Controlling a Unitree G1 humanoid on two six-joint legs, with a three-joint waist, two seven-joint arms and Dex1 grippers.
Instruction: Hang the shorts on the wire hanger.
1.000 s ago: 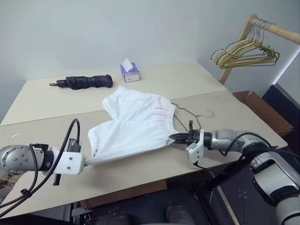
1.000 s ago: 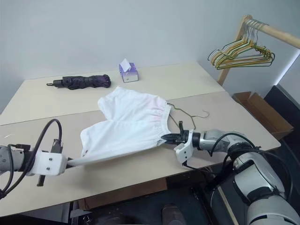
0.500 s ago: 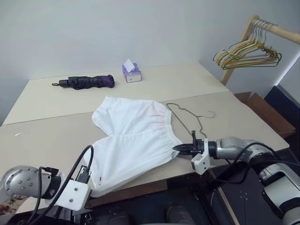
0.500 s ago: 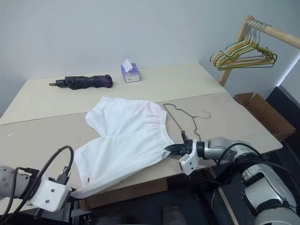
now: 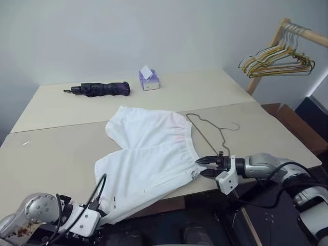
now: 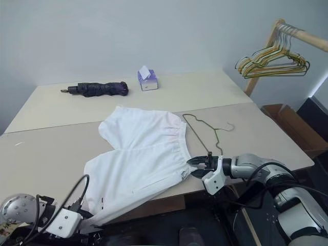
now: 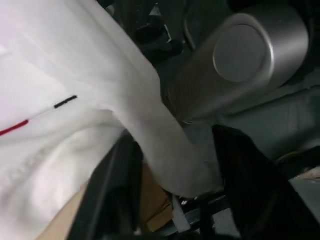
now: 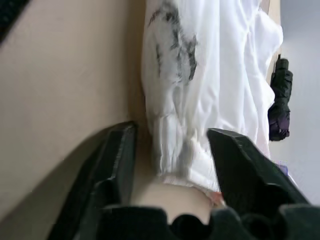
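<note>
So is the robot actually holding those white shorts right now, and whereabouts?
Nothing is held. Both grippers' fingers stand open around edges of the shorts: the right gripper at the waistband corner, the left gripper at a leg hem.

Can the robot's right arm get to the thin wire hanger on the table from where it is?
Probably yes. The thin olive-brown wire hanger lies bare on the tan table, just beyond the right tool, with nothing between them. Its open fingers sit at the white shorts' waistband.

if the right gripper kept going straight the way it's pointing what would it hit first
Most likely the shorts. The right gripper, jaws open, points at the waistband corner lying just ahead of its fingertips at the table's near edge. The wire hanger lies off to the side of that line.
</note>
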